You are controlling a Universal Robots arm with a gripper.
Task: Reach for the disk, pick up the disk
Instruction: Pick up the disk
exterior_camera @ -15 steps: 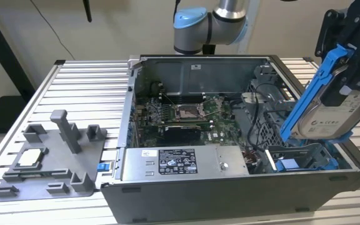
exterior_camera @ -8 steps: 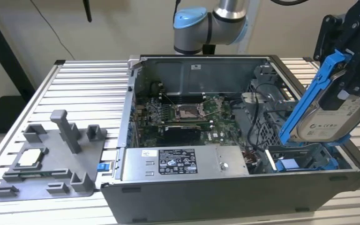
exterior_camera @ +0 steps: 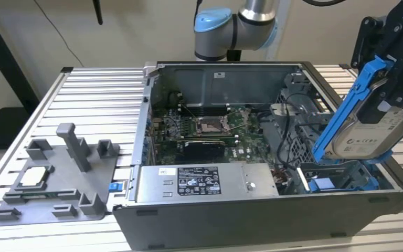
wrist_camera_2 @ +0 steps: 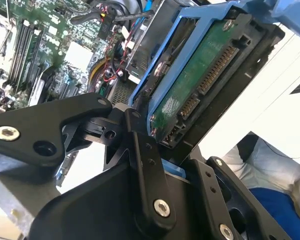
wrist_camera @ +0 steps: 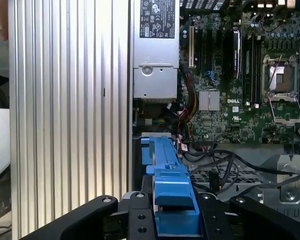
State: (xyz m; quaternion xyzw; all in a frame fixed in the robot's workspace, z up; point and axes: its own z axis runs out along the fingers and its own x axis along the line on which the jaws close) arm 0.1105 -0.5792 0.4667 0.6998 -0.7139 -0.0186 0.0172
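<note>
The disk (exterior_camera: 364, 135) is a silver-grey hard drive with a white label in a blue bracket. It hangs tilted above the open computer case's corner on the exterior view's right, clear of the drive bay (exterior_camera: 335, 181) below. My black gripper (exterior_camera: 385, 79) is shut on the bracket's upper end. In the second wrist view the disk's green circuit board (wrist_camera_2: 200, 82) faces the camera, with the gripper (wrist_camera_2: 157, 150) clamped at its blue edge. In the first wrist view the blue bracket (wrist_camera: 171, 197) sits between the fingers (wrist_camera: 140, 215).
The open computer case (exterior_camera: 257, 220) holds a motherboard (exterior_camera: 209, 131), loose cables (wrist_camera: 225, 160) and a boxy grey power supply (exterior_camera: 201, 181). A grey fixture (exterior_camera: 54, 178) with a small square chip (exterior_camera: 35, 176) lies on the slatted table (exterior_camera: 96, 100). A person's clothing (wrist_camera_2: 280, 200) appears beside the table.
</note>
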